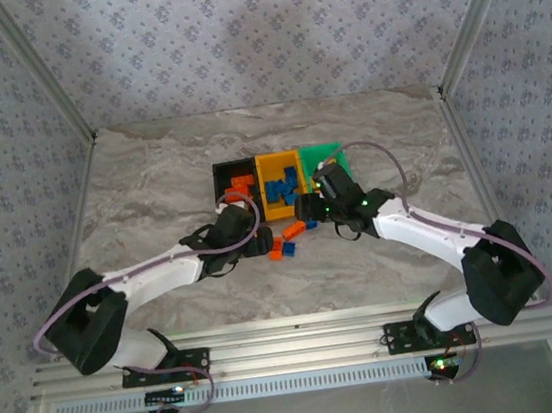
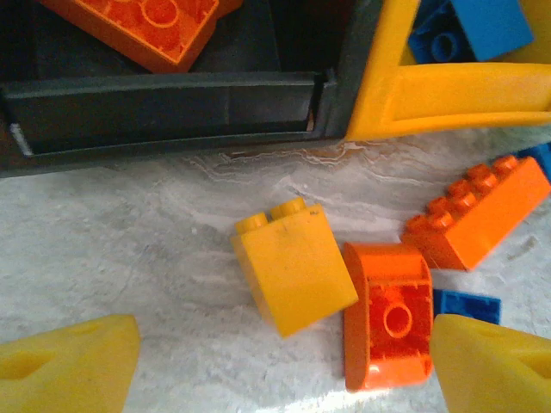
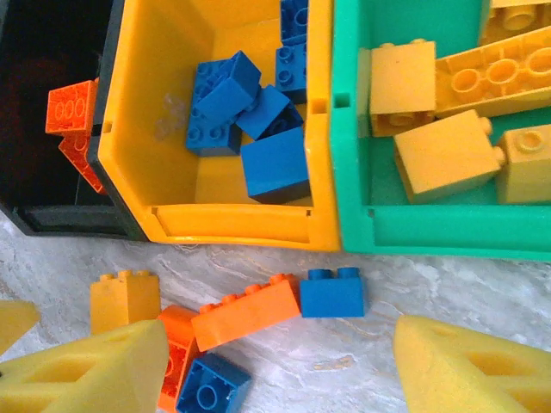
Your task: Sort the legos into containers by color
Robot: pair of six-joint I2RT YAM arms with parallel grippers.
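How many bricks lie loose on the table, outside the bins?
5, clustered in front of the yellow bin: a yellow brick, an orange curved piece, a long orange brick, a blue brick beside it, and a second blue brick. Others may be hidden.

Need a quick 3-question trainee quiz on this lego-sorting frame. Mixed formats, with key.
1. True or false: the green plastic bin holds orange studded bricks.
2. Which colour of brick lies in the yellow-orange plastic bin? A orange; B blue; C yellow.
3. Short answer: does the left gripper stand open or shut?
Key: 1 false, it holds yellow studded bricks. 2 B, blue studded bricks. 3 open, with nothing held.
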